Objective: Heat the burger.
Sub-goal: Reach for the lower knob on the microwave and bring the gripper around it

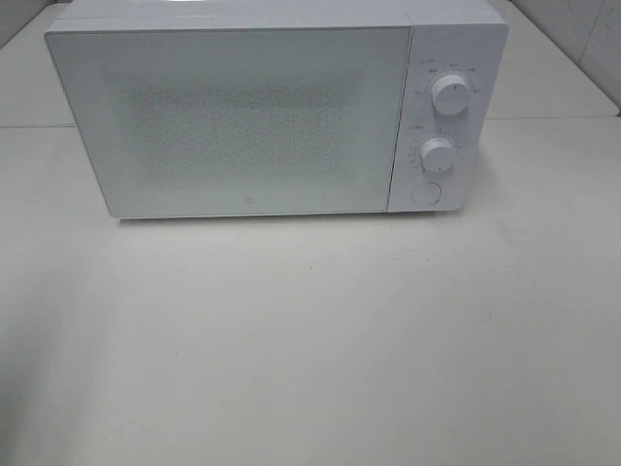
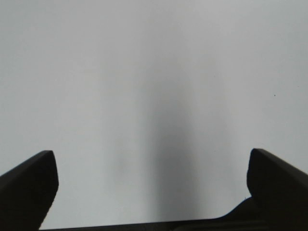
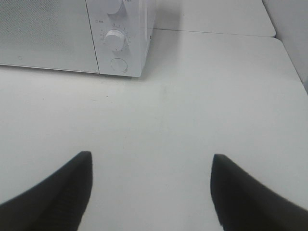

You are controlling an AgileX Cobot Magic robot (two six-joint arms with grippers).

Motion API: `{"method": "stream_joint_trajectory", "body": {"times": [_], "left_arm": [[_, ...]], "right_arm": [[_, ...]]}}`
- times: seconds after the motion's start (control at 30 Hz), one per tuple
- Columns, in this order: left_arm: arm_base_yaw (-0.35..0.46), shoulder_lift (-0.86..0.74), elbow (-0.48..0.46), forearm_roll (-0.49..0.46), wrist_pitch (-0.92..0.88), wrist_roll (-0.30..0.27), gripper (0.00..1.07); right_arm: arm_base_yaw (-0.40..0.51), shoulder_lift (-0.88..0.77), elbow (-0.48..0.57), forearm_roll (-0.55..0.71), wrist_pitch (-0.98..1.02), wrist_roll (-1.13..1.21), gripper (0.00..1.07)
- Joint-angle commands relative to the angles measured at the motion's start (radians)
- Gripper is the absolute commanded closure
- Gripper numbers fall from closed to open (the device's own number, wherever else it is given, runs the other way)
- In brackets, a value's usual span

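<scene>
A big white microwave sits at the back of a pale surface. Its door is shut. The door is milky white with lots of tiny dots on the window part. Low down in the middle of the door is a very small mark, too tiny to read.

On the right side of the microwave are two round white knobs, the top knob and the lower knob. Little words and marks run around each knob, but they are too small and blurry to read. Under the knobs is a round button.

The burger cannot be seen in any view. You cannot see through the dotted door, so I cannot tell where the burger is, which way it points or how it looks.

The left end effector has its two dark fingers far apart. Nothing is between them. It looks down at plain pale surface with a soft grey shadow.

The right end effector also has its two dark fingers apart, with nothing between them. It is over the surface, well apart from the microwave's knob side. Its camera shows the lower knob and the round button at the front corner of the microwave.
</scene>
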Motion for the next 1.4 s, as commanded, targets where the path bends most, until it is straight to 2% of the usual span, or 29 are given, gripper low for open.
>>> {"method": "stream_joint_trajectory", "body": {"times": [0.03,0.07,0.13,0.33,0.53,0.7,0.77,1.27,1.4], "left_arm": [[0.002,-0.135,0.07,0.018,-0.051,0.0,0.06],[0.002,-0.135,0.07,0.018,-0.051,0.0,0.06],[0.002,-0.26,0.119,0.017,-0.13,0.0,0.06],[0.002,-0.374,0.115,0.016,-0.118,0.0,0.06],[0.002,-0.506,0.081,0.006,-0.033,-0.003,0.06],[0.002,-0.515,0.068,0.021,0.084,-0.003,0.06],[0.002,-0.515,0.096,0.028,0.13,-0.003,0.06],[0.005,-0.52,0.095,0.028,0.13,0.002,0.06],[0.005,-0.591,0.095,0.028,0.13,0.003,0.06]], "right_arm": [[-0.006,-0.027,0.002,0.005,-0.009,0.002,0.41],[-0.006,-0.027,0.002,0.005,-0.009,0.002,0.41],[-0.006,-0.027,0.002,0.006,-0.009,0.002,0.41],[-0.006,-0.027,0.002,0.006,-0.009,0.002,0.41],[-0.006,-0.027,0.002,0.006,-0.009,0.002,0.41],[-0.006,-0.027,0.002,0.006,-0.009,0.002,0.41],[-0.006,-0.027,0.002,0.006,-0.009,0.002,0.41],[-0.006,-0.027,0.002,0.006,-0.009,0.002,0.41],[-0.006,-0.027,0.002,0.006,-0.009,0.002,0.41]]}}
